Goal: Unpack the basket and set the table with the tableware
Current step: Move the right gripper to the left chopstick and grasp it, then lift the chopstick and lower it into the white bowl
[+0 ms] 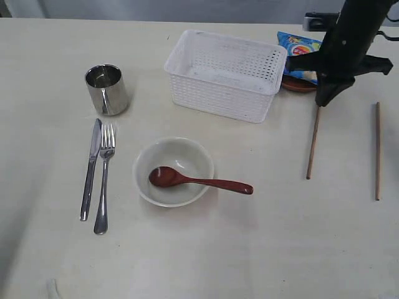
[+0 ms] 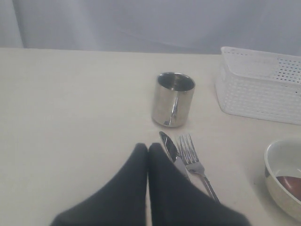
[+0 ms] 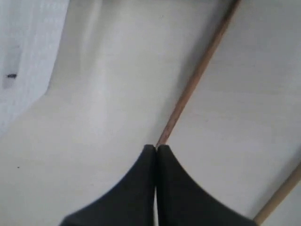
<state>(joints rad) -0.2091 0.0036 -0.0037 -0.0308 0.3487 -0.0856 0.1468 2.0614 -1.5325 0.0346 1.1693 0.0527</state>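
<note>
One fork (image 1: 103,187), one knife (image 1: 89,177), one spoon (image 1: 199,182) in one bowl (image 1: 181,152), one cup (image 1: 107,90), one basket (image 1: 218,99), two chopsticks (image 1: 313,143). Cream table (image 1: 280,249), pale curtain (image 2: 141,23). Clenched empty: left gripper (image 2: 148,148); right gripper (image 3: 156,148) clenched at a chopstick end.

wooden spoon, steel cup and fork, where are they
wooden spoon (image 1: 163,177): exterior view, on its rounded head
steel cup (image 1: 109,96): exterior view, on its side wall
fork (image 1: 103,187): exterior view, on its handle

Bare table (image 1: 280,249) across the front and between spoon (image 1: 199,181) and chopsticks (image 1: 313,143). Crowded at the back by basket (image 1: 224,75), chip bag (image 1: 298,47) and plate (image 1: 298,85)
</note>
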